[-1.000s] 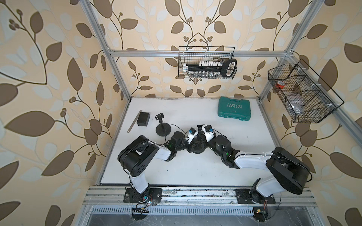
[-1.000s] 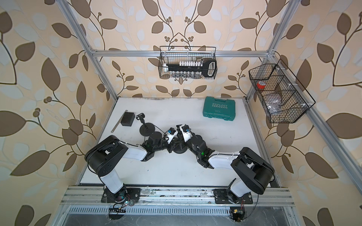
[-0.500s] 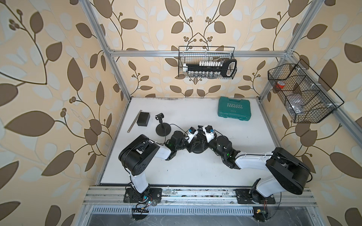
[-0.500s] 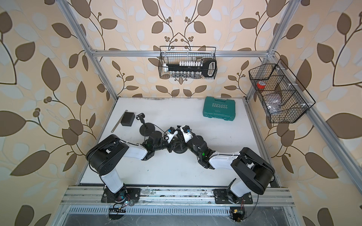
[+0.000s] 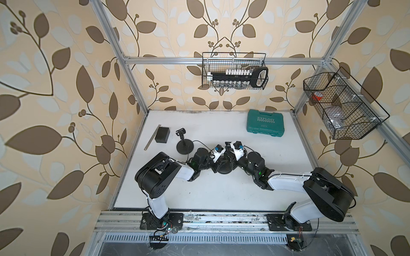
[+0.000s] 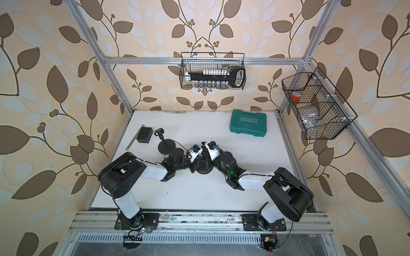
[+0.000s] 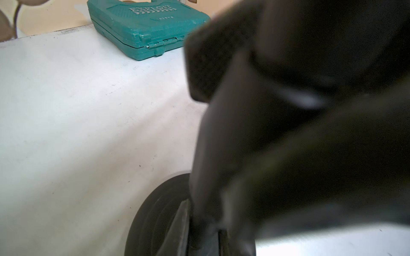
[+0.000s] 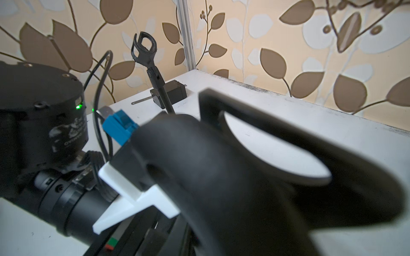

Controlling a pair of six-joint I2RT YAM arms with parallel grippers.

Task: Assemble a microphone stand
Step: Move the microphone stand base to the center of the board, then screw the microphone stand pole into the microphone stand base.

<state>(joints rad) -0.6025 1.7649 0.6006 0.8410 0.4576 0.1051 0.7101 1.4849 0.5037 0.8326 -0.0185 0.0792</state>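
Left hand is sitting closed over the round base on the bench. Right hand is crowding it; I can't tell its state.

Teal case, white table, brown-leaved beige wallpaper, black stand.
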